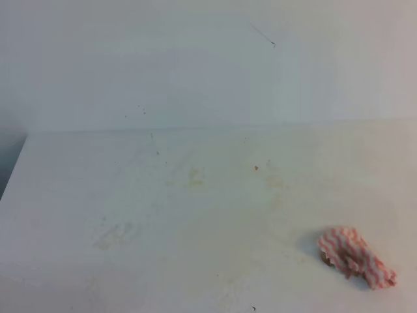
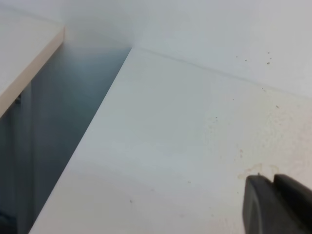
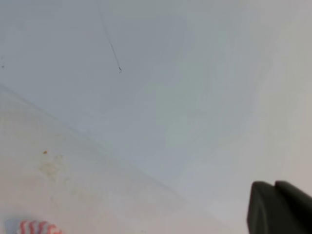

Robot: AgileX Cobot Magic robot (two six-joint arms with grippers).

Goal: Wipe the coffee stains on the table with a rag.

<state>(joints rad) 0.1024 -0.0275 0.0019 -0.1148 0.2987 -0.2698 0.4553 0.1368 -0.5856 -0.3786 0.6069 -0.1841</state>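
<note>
**Rag lying free at the right front of the surface; only faint smudges and one small orange spot show**

Start at the left of your exterior high view. The white surface (image 1: 78, 195) meets a pale back wall (image 1: 195, 59), and its left edge drops off to a dark gap. The left wrist view shows that same edge, with a second pale shelf-like board (image 2: 24, 53) across the gap. In the lower right corner of that view you see a dark part of the left fingers (image 2: 275, 204); too little of it shows, so you cannot tell whether it is open or closed, and nothing is visibly held.

Moving toward the middle, you find pale yellowish smudges (image 1: 117, 233) on the left half and another faint one near the centre. Just right of centre sits a small orange spot (image 1: 256, 168); it is all you can see of the coffee stains here, and no larger puddle shows.

At the far right front lies the rag (image 1: 355, 257), bunched, with pink-and-white zigzag stripes, resting on the surface, well apart from the orange spot.

In the right wrist view the rag's edge peeks in at the bottom left. The right fingers (image 3: 278, 207) appear only as a dark block in the lower right corner; you cannot tell their opening, and they are well apart from the rag.
</note>
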